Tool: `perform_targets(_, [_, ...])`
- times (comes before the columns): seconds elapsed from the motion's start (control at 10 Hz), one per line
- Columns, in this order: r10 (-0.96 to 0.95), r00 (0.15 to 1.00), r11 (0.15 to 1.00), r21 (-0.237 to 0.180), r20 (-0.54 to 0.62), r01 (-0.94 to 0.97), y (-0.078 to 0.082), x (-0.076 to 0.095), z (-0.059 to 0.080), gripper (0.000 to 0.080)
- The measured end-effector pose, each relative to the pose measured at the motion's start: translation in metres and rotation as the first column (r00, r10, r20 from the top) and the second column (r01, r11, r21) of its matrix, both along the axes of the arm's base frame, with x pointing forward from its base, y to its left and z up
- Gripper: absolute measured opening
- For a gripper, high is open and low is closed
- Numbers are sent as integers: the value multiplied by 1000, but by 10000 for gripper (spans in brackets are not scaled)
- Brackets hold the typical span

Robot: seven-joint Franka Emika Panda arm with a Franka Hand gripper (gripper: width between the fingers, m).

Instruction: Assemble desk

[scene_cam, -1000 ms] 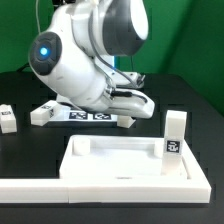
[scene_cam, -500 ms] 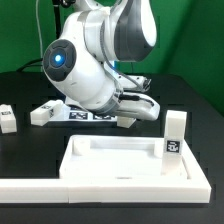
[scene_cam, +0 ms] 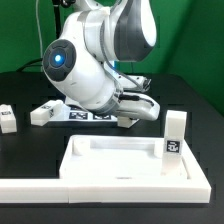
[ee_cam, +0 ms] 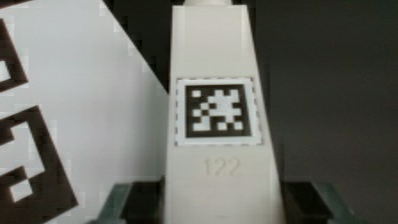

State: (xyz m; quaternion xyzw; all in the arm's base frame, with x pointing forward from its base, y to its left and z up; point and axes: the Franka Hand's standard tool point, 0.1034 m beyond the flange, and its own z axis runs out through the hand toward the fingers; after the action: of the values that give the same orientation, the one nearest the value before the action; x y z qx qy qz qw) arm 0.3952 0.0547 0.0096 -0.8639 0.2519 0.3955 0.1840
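Main risk: leg (ee_cam: 214, 110) slips or twists on lift, b/c gripper (ee_cam: 217, 207) has it near one end only, w/ most of its length sticking out past the fingers (ee_cam: 134, 205). It's smooth plastic, so a light pinch could let it pivot. 2nd risk: leg lies just beside the marker board (ee_cam: 54, 120), poss. touching its edge, so a low drag could catch there. 3rd: a swing fwd w/o enough height could clip the back rim of the top (scene_cam: 80, 165) or knock the upright leg (scene_cam: 175, 133), which stands at the top's near corner on the exterior view's right. Pose: arm folded low behind the top, wrist tipped down at the table, hand at the board's end. In the wrist view both pads look flush on the leg's sides w/ no gap seen, so it reads as grasping the leg; how firm, can't tell. Leg looks to lie on the table, not lifted. On the exterior view's left are a far-left leg (scene_cam: 8, 118) and a loose leg (scene_cam: 40, 114) by the board.
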Motion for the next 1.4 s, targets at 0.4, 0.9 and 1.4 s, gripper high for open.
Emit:
perform_targets(0.4, [0, 1000, 1000, 0, 0, 0, 0, 0, 0, 288])
perform_targets(0.9, [73, 995, 997, 18, 70, -74, -34, 54, 87, 288])
perform_targets(1.4, [93, 947, 990, -127, 306, -56, -43, 74, 91, 288])
